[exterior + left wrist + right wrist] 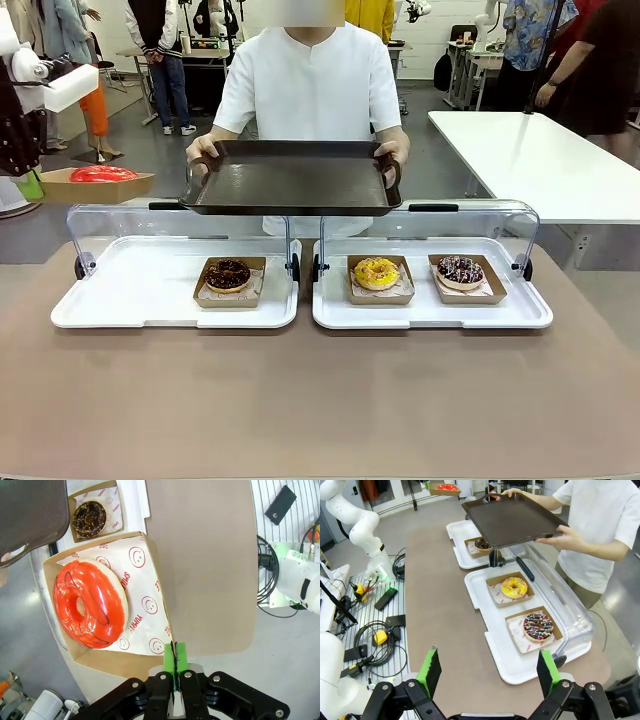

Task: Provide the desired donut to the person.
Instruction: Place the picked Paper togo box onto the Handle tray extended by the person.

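A red-glazed donut (90, 604) lies on printed paper in a brown cardboard tray (105, 662). My left gripper (175, 656) is shut on that tray's edge. In the front view the gripper (33, 184) holds the red donut (102, 174) in the air at the far left, beyond the table's left side. The person (310, 85) in a white shirt stands at the far side, both hands holding a dark serving tray (292, 180) level above the table. My right gripper (489, 672) is open and holds nothing, high above the table's near right end.
Two white display trays (150, 300) (520, 310) with raised clear lids sit on the brown table. One holds a chocolate donut (228, 274). The other holds a yellow donut (376, 272) and a sprinkled chocolate donut (460, 269). A white table (540, 160) stands back right.
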